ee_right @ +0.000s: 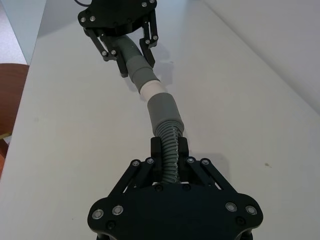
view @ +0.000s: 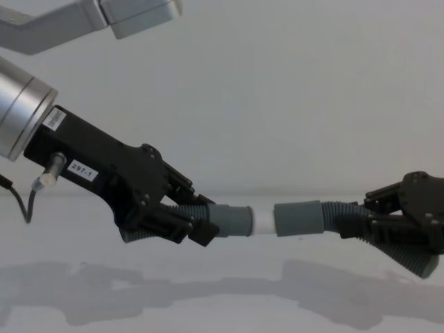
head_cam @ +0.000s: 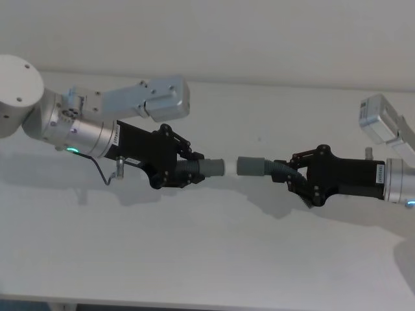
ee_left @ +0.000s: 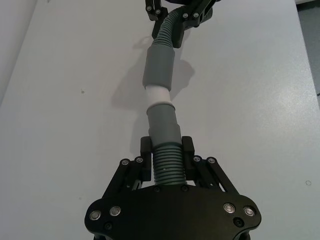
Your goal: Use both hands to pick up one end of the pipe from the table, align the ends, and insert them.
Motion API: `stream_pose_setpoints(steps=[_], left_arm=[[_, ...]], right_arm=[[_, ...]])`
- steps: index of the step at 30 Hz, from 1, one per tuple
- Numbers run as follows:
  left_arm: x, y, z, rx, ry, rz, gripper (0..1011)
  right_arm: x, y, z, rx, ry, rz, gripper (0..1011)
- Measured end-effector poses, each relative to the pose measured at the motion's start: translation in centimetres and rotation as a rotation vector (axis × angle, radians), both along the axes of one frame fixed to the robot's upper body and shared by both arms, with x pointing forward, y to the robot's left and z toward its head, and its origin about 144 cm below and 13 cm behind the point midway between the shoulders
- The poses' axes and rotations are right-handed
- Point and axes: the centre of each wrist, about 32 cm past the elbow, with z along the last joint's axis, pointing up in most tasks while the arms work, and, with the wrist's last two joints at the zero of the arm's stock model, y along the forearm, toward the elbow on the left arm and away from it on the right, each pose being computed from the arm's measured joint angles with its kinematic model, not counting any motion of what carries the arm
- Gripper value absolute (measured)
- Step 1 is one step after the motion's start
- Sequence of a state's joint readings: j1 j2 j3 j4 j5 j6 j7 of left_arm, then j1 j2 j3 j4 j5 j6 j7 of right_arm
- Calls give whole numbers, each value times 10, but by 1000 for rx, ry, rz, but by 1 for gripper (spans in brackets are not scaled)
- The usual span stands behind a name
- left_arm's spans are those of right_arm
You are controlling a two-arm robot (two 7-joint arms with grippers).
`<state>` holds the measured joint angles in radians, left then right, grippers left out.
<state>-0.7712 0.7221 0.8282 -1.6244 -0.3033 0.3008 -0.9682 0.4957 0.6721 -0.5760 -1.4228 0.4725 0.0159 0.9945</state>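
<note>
Both pipe pieces hang end to end above the white table (head_cam: 207,259). My left gripper (head_cam: 194,170) is shut on the ribbed part of the left piece (ee_left: 167,165), whose grey cuff (head_cam: 211,167) carries a white tube tip (view: 263,222). My right gripper (head_cam: 285,175) is shut on the ribbed part of the right piece (ee_right: 170,150), and its socket cuff (head_cam: 251,166) faces the tip. The two cuffs lie nearly in one line. In the chest view the white tip reaches the socket's mouth (view: 277,219). How far it sits inside is hidden.
The left arm's silver link (head_cam: 149,97) and the right arm's link (head_cam: 382,120) hang over the far side of the table. The table's front edge (head_cam: 194,303) runs along the bottom of the head view. A brown wooden surface (ee_right: 10,100) lies past one table edge.
</note>
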Motion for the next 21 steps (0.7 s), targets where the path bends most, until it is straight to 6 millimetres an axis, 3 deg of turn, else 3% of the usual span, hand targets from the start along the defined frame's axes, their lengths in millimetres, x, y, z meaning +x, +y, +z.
stream_pose_setpoints(steps=[21], left_arm=[[0,0,0,-1,-1,7,343]], right_arm=[[0,0,0,1,3,-2,173]])
